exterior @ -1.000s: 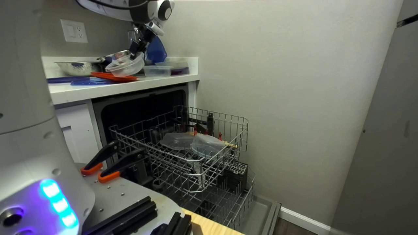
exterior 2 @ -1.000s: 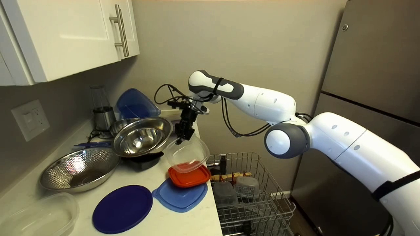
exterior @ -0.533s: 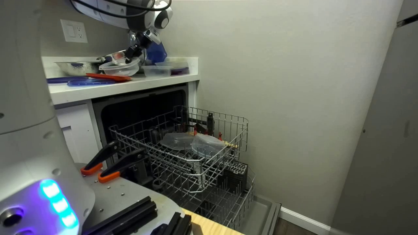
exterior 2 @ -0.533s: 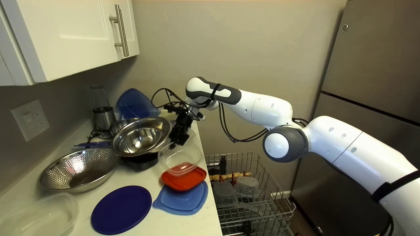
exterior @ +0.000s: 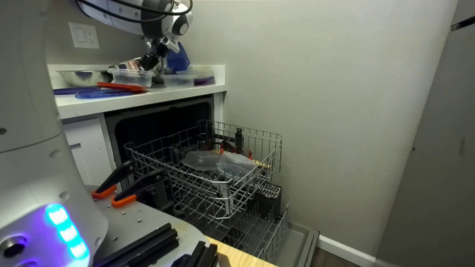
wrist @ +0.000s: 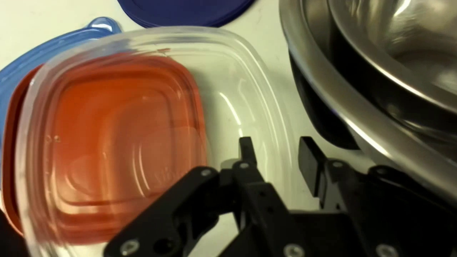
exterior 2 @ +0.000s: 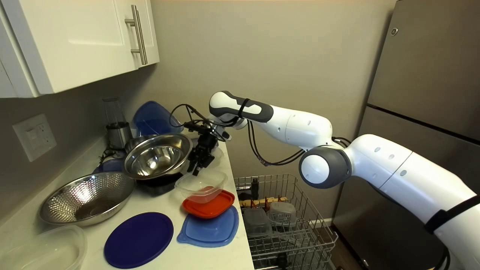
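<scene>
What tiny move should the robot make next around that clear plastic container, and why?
Probably ease the gripper upward: its fingers stand apart either side of the rim of the clear plastic container, apparently not squeezing it, and the nested steel bowls sit close by, so sideways motion might bump them.

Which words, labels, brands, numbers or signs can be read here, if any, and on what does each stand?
No text can be read in any view.
Round badge on the refrigerator: too small to read.
Faint marks where the clear container overlaps the red lid in the wrist view: too blurred to read; which one bears them, I cannot tell.
</scene>
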